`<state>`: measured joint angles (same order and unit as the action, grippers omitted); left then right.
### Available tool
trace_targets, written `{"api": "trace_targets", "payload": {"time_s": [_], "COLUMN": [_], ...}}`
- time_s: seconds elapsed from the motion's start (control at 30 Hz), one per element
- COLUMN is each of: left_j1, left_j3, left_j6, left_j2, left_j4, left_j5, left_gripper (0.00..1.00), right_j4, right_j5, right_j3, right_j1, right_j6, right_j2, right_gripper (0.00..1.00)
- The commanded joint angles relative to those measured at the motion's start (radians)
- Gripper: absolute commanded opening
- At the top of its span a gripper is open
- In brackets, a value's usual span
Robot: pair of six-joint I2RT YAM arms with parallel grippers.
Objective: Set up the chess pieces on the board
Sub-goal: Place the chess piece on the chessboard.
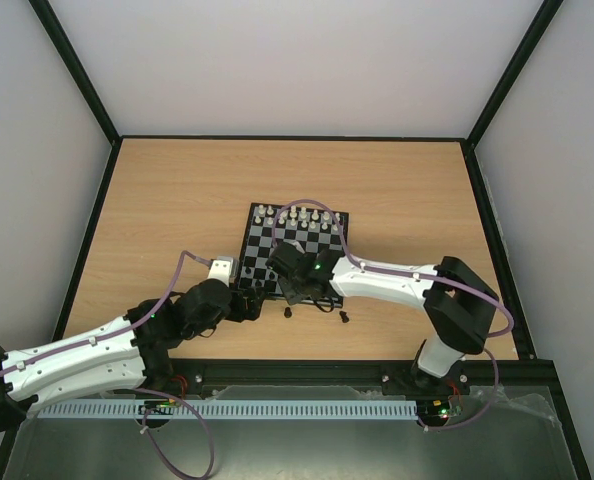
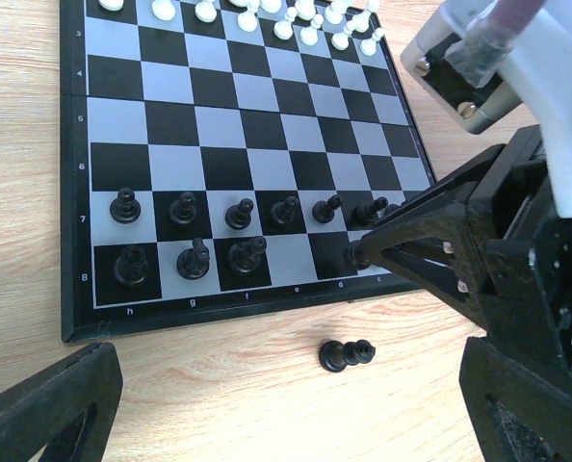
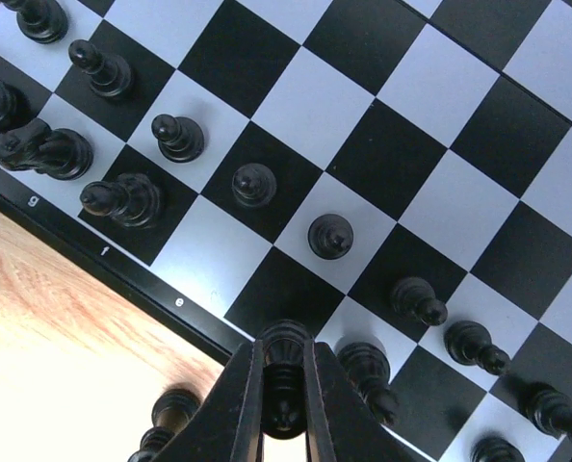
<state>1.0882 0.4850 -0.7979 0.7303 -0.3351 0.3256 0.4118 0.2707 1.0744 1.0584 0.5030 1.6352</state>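
The board (image 1: 329, 218) lies mid-table, with black chess pieces (image 2: 239, 214) standing in its two near rows. My right gripper (image 3: 284, 409) is shut on a black chess piece (image 3: 286, 358) and holds it upright over a dark back-row square at the board's near edge, beside another back-row piece (image 3: 367, 373). It shows in the top view (image 1: 302, 290) and the left wrist view (image 2: 363, 253) too. One black piece (image 2: 346, 354) stands upright on the table just off the board. My left gripper (image 2: 286, 423) is open and empty, near that piece.
White pieces (image 2: 296, 19) fill the board's far rows. A second loose black piece (image 1: 345, 317) lies on the table right of the first (image 1: 287, 312). My two arms are close together at the board's near edge. Black frame rails border the table.
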Motion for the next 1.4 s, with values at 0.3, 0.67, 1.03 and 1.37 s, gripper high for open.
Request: {"api": "trace_targets", "payload": {"time_s": [0.3,0.67,1.03,1.37], "left_j1": [0.004,0.005,0.005,0.009], "left_j3": [-0.014,-0.016,-0.017,-0.019], "left_j6": [-0.006,-0.006,-0.004,-0.003], "left_j2": [-0.006,-0.012,-0.008,-0.005], "left_j4": [0.015,0.019,0.026,0.034], "left_j5": [0.018,0.019,0.012,-0.011], "left_gripper": [0.99,0.99,0.99,0.99], "right_j4": [-0.014,-0.028,-0.032,-0.039], "right_j5": [-0.022,-0.030,-0.027,-0.054], "right_j3": [0.018,0.017,0.015,-0.019], "right_j1": [-0.024,-0.031,-0.034,-0.034], "right_j6": [-0.026,-0.033,-0.033,-0.028], "right_j2": [0.061,0.070,0.075,-0.007], "right_gripper": [0.02,0.04,0.13,0.28]}}
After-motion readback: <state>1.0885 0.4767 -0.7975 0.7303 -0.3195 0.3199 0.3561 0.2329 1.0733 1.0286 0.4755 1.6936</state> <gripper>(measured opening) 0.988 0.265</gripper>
